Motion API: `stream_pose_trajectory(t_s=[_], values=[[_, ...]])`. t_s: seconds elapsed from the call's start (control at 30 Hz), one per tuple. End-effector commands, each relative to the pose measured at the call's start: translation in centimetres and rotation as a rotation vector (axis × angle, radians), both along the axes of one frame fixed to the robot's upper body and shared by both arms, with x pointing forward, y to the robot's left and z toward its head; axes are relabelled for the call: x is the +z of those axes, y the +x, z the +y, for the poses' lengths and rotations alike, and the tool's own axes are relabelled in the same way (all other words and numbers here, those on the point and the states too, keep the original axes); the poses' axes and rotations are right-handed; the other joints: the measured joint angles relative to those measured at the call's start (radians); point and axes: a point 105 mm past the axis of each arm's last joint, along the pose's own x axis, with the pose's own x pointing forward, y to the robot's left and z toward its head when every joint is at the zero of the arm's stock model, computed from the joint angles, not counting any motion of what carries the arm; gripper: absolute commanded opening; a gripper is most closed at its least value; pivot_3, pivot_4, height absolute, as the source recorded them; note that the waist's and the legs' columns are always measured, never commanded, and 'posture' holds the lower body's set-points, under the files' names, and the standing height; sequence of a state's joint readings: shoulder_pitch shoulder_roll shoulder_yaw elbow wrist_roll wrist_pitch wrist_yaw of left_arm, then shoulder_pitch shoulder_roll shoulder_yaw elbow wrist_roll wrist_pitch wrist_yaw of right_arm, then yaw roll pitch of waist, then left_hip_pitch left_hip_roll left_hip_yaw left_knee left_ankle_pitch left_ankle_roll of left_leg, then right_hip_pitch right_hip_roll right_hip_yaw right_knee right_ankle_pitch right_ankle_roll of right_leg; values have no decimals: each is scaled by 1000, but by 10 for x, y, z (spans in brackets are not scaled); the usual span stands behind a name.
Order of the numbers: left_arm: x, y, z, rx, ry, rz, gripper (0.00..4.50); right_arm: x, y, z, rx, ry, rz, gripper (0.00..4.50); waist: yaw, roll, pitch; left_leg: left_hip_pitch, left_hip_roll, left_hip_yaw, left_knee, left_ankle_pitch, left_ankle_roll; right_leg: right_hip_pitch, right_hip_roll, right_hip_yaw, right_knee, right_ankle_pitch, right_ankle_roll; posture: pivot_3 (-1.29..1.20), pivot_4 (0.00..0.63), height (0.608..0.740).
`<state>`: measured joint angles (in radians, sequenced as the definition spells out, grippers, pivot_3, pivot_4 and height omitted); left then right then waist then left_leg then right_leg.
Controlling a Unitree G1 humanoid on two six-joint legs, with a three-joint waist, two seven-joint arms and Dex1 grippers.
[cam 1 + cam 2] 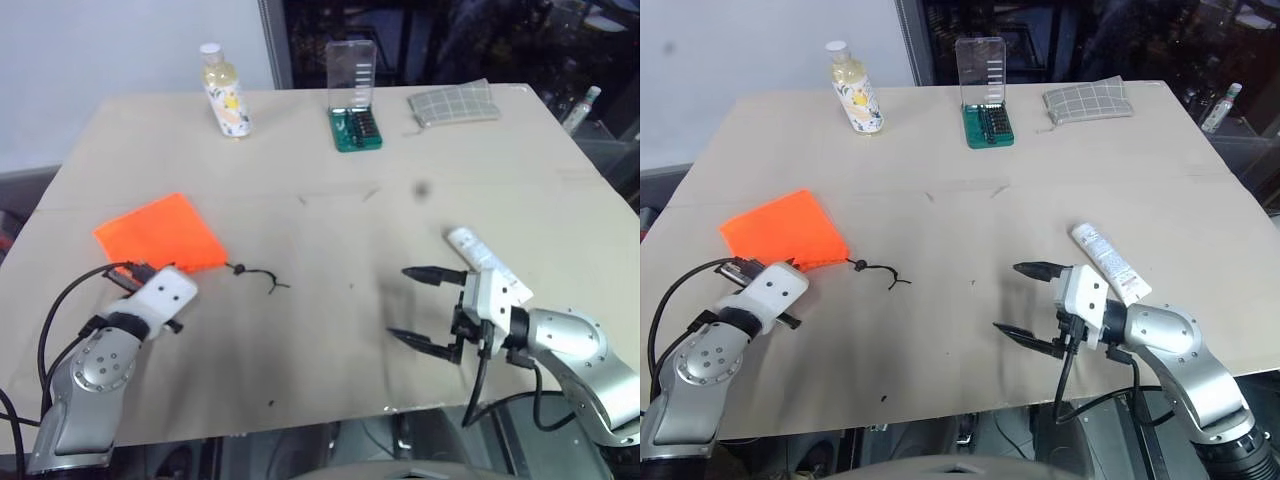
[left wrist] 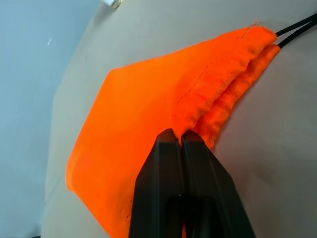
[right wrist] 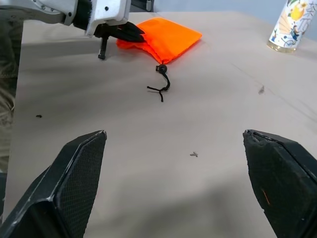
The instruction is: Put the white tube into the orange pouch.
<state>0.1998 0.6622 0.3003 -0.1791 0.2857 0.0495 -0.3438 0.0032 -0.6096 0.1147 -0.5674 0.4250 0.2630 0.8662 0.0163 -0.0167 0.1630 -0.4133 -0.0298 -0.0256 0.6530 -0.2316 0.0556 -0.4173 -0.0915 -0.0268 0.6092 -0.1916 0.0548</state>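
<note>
At the orange pouch point(image 2: 148, 124), the left hand point(image 2: 179, 141) pinches fabric.

Even, soft light falls from above on the tabletop point(image 1: 330, 200), leaving faint, diffuse shadows beneath both arms. Background behind the tabletop is pale on the left, dark on the right. The left wrist view is sharp at the jaws; no glare anywhere.

One orange pouch point(image 1: 160, 233) lies at nine o'clock on the table point(image 1: 330, 180), with one black drawstring cord point(image 1: 258, 276) trailing from it. One white tube point(image 1: 1110, 263) lies at four o'clock. Along the far edge stand three single items: one yellowish bottle point(image 1: 226, 92) at eleven o'clock, one green bit case point(image 1: 355, 96) at twelve, one grey checked cloth point(image 1: 453, 104) at one o'clock. Two grippers appear.
</note>
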Motion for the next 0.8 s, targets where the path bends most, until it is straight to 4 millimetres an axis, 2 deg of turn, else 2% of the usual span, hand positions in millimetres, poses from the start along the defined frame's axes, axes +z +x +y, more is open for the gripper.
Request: stream_pose_trajectory(t_s=[0.03,0.27,0.43,0.6,0.8], values=[[10,1,-9,-32,-32,-23,55,15,1,1,-9,39,-45,4500,0,0,0,0,0,0,0,0,0,0,0,0,0,0,0,0,150,740],[18,2,-28,-128,-212,24,55,20,4,2,-18,65,-56,4500,0,0,0,0,0,0,0,0,0,0,0,0,0,0,0,0,150,740],[43,1,-59,-299,-528,90,55,20,8,-4,-66,72,-49,4500,0,0,0,0,0,0,0,0,1,0,1,0,0,0,0,0,150,740],[65,-2,-77,-423,-754,222,55,18,22,-19,-214,61,-54,4500,-1,0,0,0,0,-1,1,2,3,0,5,-1,2,0,0,0,150,740],[84,15,-90,-462,-897,265,55,40,20,-24,-253,186,-74,4500,-2,0,0,1,-1,0,1,3,4,2,8,0,2,2,4,0,150,740]])
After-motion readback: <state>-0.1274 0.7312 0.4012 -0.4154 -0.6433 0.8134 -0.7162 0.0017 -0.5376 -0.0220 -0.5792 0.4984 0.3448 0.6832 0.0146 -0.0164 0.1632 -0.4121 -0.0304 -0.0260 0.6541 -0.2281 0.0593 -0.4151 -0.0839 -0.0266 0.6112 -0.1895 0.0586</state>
